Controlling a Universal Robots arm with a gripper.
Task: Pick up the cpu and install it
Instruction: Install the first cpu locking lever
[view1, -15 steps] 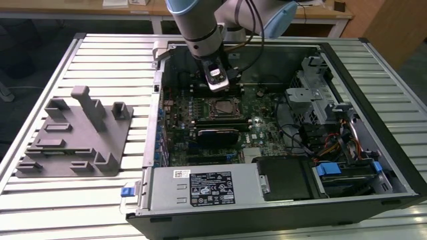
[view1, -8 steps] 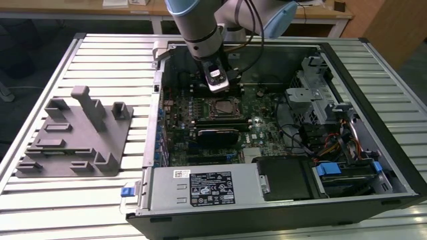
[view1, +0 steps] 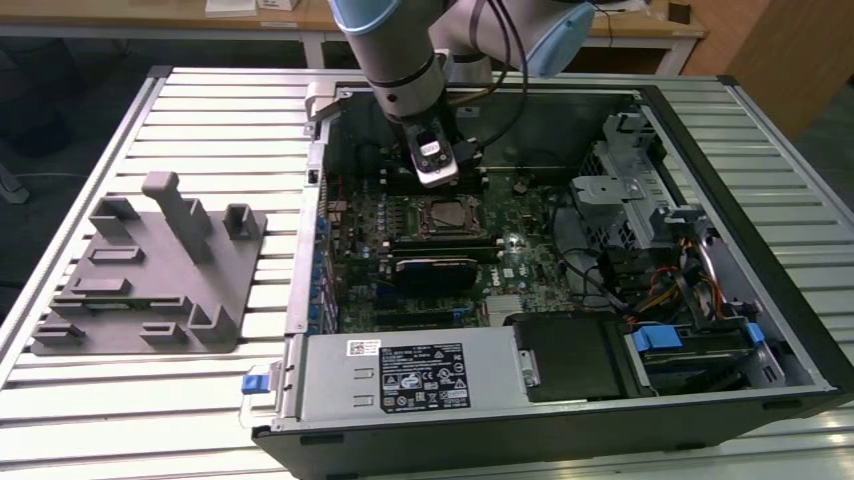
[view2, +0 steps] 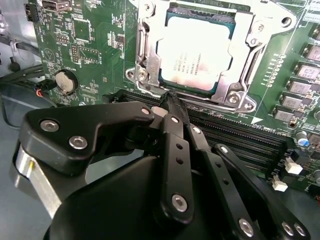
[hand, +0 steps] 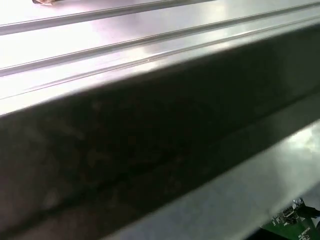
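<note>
Black gripper (view2: 172, 100) linkages crowded the front of the second wrist view, their fingers drawn together to a single closed tip with nothing held between them. Just beyond that tip lay the cpu (view2: 195, 56), its pale silver top flat inside the metal socket frame (view2: 142, 60) on the green motherboard (view2: 90, 45), so the chip appeared already seated and released. Risk from here, as I judged it, sat in the closeness of the tip to the frame's near edge and to the dark memory slots (view2: 240, 135) beside it: a small drift downward or sideways could scrape the chip's lid, knock it askew in the socket, or catch the frame. In the exterior view the arm (view1: 400, 60) came down steeply from the far side of the open computer case (view1: 561, 400), its wrist nearly vertical above the socket, with the gripper (view1: 437, 180) poised just over the board. Farther off, on the slatted table (view1: 200, 400) at the exterior view's left, stood 1 grey plastic tray (view1: 147, 280).
</note>
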